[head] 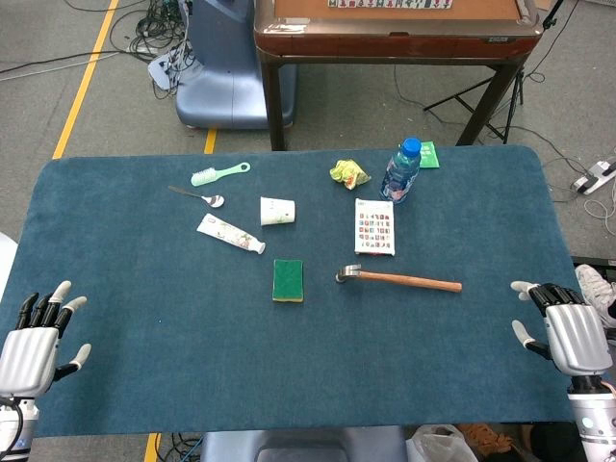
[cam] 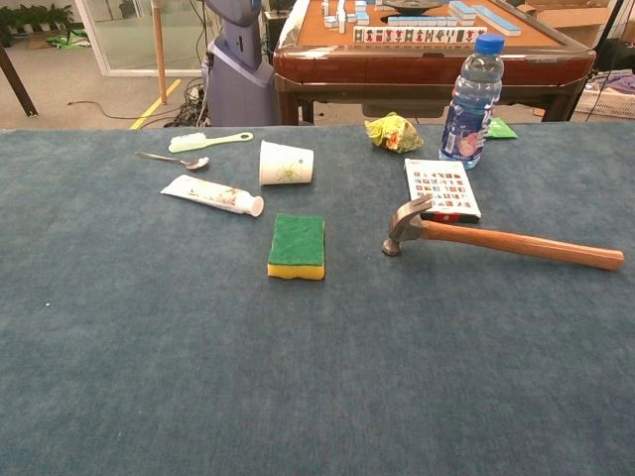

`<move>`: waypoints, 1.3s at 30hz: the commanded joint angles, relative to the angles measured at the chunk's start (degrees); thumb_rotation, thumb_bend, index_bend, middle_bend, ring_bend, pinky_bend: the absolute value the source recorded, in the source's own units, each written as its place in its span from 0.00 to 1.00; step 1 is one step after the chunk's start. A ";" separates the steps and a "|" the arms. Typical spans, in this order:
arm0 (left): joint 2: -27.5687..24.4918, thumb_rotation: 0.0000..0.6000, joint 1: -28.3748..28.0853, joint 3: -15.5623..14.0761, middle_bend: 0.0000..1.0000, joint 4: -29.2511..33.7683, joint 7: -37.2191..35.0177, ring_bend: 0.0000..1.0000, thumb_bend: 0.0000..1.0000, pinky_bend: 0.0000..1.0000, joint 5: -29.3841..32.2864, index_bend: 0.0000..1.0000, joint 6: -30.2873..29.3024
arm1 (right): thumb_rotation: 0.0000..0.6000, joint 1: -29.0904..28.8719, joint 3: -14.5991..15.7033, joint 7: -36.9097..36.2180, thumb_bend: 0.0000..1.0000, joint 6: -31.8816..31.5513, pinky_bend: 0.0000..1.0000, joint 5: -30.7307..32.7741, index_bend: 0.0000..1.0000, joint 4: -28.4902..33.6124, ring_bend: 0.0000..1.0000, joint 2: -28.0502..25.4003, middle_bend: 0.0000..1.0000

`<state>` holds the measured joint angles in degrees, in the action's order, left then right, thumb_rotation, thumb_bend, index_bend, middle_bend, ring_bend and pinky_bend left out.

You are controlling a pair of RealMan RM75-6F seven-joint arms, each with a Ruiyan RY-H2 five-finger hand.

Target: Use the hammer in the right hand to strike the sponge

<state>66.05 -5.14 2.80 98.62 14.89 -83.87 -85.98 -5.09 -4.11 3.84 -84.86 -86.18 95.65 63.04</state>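
Note:
A claw hammer (head: 397, 279) (cam: 501, 239) with a wooden handle lies flat on the blue table, steel head toward the middle, handle pointing right. Just left of its head lies the sponge (head: 288, 280) (cam: 297, 245), green face up over a yellow layer. My right hand (head: 568, 334) hovers at the table's right front edge, empty, fingers apart, well right of the handle's end. At the left front edge my left hand (head: 37, 344) is likewise empty with fingers spread. Neither hand shows in the chest view.
Behind the sponge lie a tipped paper cup (head: 277, 211), a toothpaste tube (head: 230, 233), a spoon (head: 197, 195) and a green brush (head: 219, 173). A card pack (head: 374, 227), a water bottle (head: 400, 171) and a crumpled wrapper (head: 349, 173) stand behind the hammer. A wooden table (head: 395, 38) is beyond.

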 commanded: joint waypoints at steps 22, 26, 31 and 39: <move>-0.18 1.00 0.94 -0.65 0.07 -0.52 -1.00 0.09 0.24 0.01 -0.14 0.20 -0.52 | 1.00 -10.03 -3.37 3.15 0.35 14.71 0.34 5.04 0.33 0.64 0.26 1.72 0.40; -0.11 1.00 1.03 -0.73 0.07 -0.53 -0.99 0.09 0.24 0.01 -0.23 0.20 -0.56 | 1.00 -13.94 -4.44 4.11 0.35 19.94 0.34 7.10 0.36 -0.77 0.26 3.88 0.42; -0.13 1.00 1.12 -0.80 0.07 -0.28 -0.90 0.09 0.24 0.01 -0.46 0.20 -0.69 | 1.00 -18.71 -5.54 4.96 0.35 25.93 0.33 9.79 0.36 -3.59 0.25 7.57 0.41; -0.23 1.00 1.14 -0.92 0.07 0.06 -0.39 0.09 0.24 0.01 -0.43 0.20 -0.42 | 1.00 -24.75 -6.74 5.28 0.30 31.83 0.33 12.84 0.36 -9.95 0.22 14.20 0.37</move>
<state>65.82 -3.98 1.88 98.66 14.48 -84.31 -86.43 -28.79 -10.46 8.91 -53.98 -74.00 87.12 75.73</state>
